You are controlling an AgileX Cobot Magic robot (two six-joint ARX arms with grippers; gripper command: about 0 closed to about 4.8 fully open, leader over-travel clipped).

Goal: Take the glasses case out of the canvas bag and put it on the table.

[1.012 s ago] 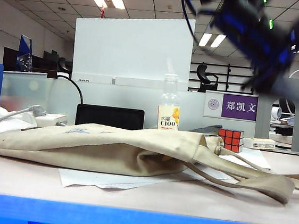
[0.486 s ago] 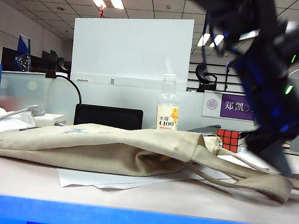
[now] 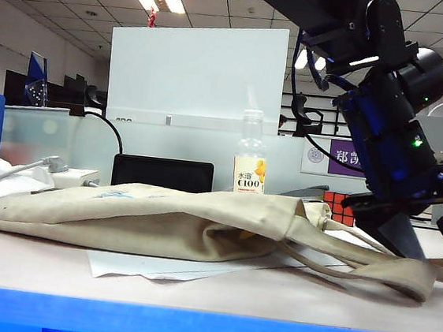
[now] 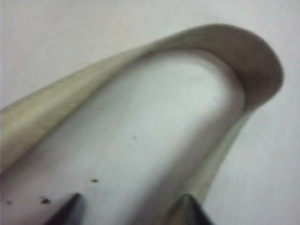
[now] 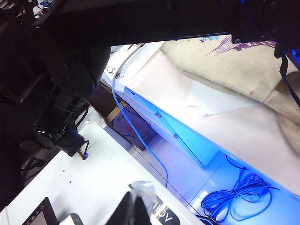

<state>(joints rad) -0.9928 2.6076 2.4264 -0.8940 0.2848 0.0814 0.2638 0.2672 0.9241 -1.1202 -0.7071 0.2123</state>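
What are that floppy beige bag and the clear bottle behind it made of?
The canvas bag looks like woven cloth, matte and unbleached: it sags flat in soft folds, and its strap curls limply below the left gripper. The bottle seems to be clear plastic with a glossy printed label, though glass cannot be ruled out.

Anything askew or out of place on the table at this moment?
Nothing spilled or damaged. The canvas bag lies slumped flat over loose paper sheets, its strap looped on the table. The left tool hovers open over that loop; the right tool is shut, off beyond the table's edge.
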